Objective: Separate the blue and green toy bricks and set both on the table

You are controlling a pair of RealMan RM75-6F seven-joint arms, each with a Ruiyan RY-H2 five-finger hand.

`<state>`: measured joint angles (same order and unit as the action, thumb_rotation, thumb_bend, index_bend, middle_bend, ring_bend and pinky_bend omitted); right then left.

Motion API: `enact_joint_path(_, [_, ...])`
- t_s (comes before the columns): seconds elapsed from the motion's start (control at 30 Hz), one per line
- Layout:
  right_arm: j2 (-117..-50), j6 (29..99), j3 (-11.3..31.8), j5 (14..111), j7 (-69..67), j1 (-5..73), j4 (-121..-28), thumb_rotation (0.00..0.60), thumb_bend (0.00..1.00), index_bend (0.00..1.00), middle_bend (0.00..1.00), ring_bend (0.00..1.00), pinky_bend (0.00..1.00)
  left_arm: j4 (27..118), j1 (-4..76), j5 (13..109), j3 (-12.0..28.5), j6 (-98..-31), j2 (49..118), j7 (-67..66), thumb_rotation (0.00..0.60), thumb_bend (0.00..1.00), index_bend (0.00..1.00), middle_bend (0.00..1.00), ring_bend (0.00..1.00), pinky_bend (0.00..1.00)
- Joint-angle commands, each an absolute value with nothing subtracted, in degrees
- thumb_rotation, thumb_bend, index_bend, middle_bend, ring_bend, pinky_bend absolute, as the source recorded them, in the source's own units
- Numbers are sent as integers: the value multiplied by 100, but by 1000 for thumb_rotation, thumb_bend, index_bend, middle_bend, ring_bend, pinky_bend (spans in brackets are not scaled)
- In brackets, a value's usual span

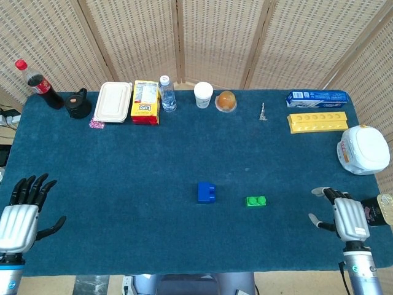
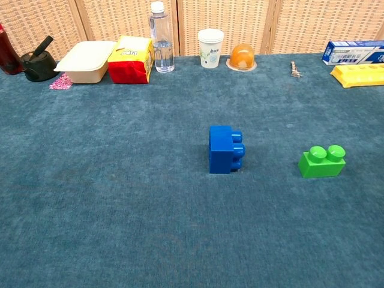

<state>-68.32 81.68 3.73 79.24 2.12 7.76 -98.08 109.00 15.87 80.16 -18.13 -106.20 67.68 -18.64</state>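
The blue brick (image 1: 206, 192) (image 2: 225, 149) lies on its side near the middle of the blue cloth, studs facing right. The green brick (image 1: 256, 201) (image 2: 322, 161) stands apart to its right, studs up. Neither brick is touched. My left hand (image 1: 21, 212) sits at the table's front left corner with its fingers spread and nothing in it. My right hand (image 1: 347, 216) is at the front right edge, fingers apart and empty. Neither hand shows in the chest view.
Along the back edge stand a cola bottle (image 1: 38, 84), a black pot (image 1: 78, 104), a white lunch box (image 1: 113, 102), a yellow carton (image 1: 145, 102), a water bottle (image 1: 167, 93), a paper cup (image 1: 203, 94) and an orange item (image 1: 226, 101). A yellow tray (image 1: 317, 121), blue box (image 1: 316, 96) and white container (image 1: 363, 149) sit at the right.
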Motion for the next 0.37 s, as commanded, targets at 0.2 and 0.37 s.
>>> enact_joint_path(0.2, [-6796, 8458, 204, 8106, 357, 511, -9921, 600, 261, 356, 401, 412, 331, 10590, 949, 8182, -1704, -10638, 6951, -1560, 497, 262, 168, 103, 0, 23])
enact_joint_path(0.37, [-6775, 8542, 169, 8160, 391, 417, -9953, 600, 261, 357, 401, 412, 331, 10494, 661, 8177, -1552, -10619, 6958, -1302, 501, 262, 168, 103, 0, 23])
